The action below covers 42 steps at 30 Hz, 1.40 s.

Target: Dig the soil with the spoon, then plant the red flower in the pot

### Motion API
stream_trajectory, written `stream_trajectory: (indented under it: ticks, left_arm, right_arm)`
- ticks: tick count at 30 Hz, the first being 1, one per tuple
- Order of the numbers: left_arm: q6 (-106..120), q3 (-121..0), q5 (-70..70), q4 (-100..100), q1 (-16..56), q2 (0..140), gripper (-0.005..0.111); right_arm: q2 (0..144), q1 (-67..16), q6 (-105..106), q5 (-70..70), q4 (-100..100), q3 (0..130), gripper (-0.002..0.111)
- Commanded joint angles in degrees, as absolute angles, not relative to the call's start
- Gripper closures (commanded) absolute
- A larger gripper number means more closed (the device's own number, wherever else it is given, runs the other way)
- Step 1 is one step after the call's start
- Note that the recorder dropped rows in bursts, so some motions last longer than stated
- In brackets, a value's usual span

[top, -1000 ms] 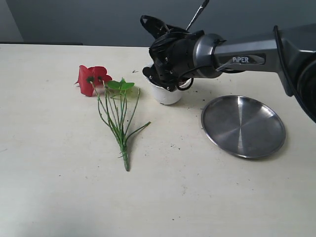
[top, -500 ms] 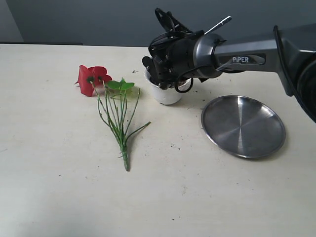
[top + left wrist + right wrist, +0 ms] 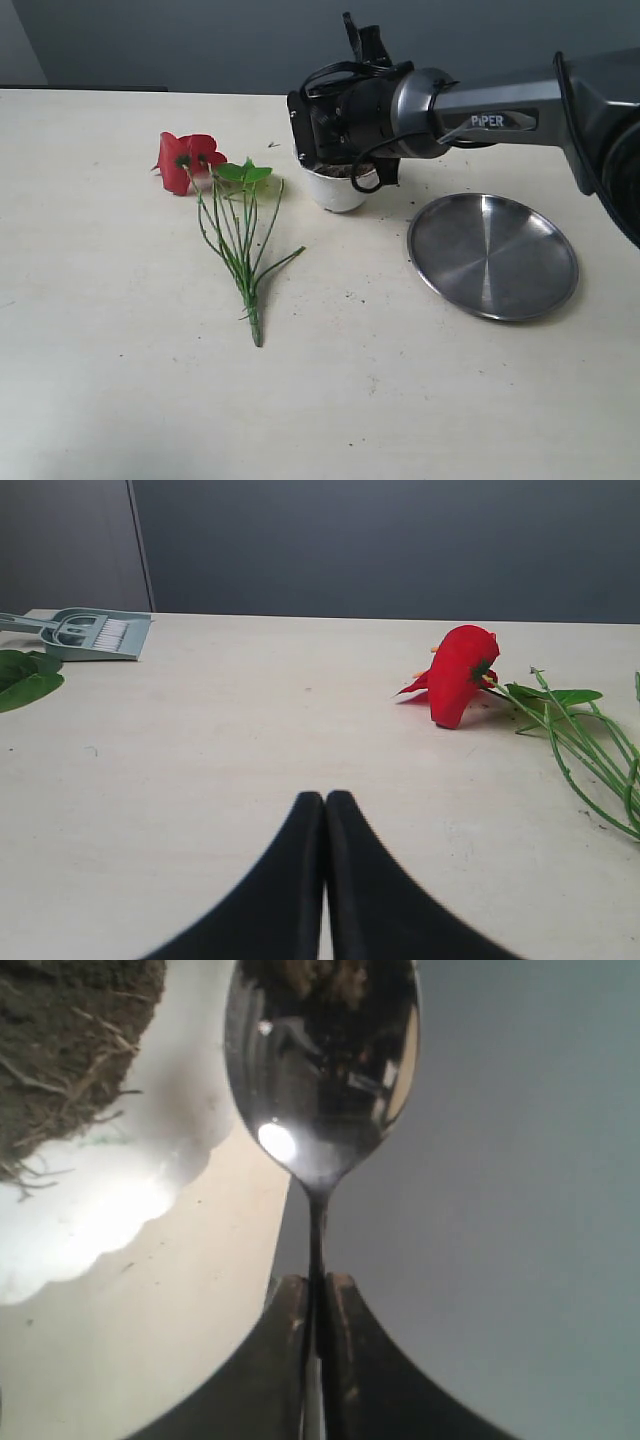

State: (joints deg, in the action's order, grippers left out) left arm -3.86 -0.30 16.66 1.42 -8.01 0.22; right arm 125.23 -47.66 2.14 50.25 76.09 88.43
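Spoon (image 3: 320, 1070) clamped in right gripper (image 3: 315, 1288), bowl beside pot (image 3: 335, 193), ready to dig soil (image 3: 70, 1030); left gripper (image 3: 325, 802) pressed together, idle.

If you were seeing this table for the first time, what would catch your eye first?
The red flower lies flat on the table, left of the white pot. The right arm's fingers pinch a shiny spoon close over that pot; a steel plate sits further right.
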Motion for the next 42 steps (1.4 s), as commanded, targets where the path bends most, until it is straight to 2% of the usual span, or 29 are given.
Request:
stream_trajectory:
  ticks: [1, 42]
  left_arm:
    - [-3.9, 0.0, 16.3, 1.6, -7.9, 0.0, 0.106]
    - [-3.9, 0.0, 16.3, 1.6, -7.9, 0.0, 0.106]
  right_arm:
    - [124.5, -47.4, 1.0, 50.9, 73.8, 88.1, 0.109]
    - [124.5, -47.4, 0.0, 50.2, 71.8, 88.1, 0.109]
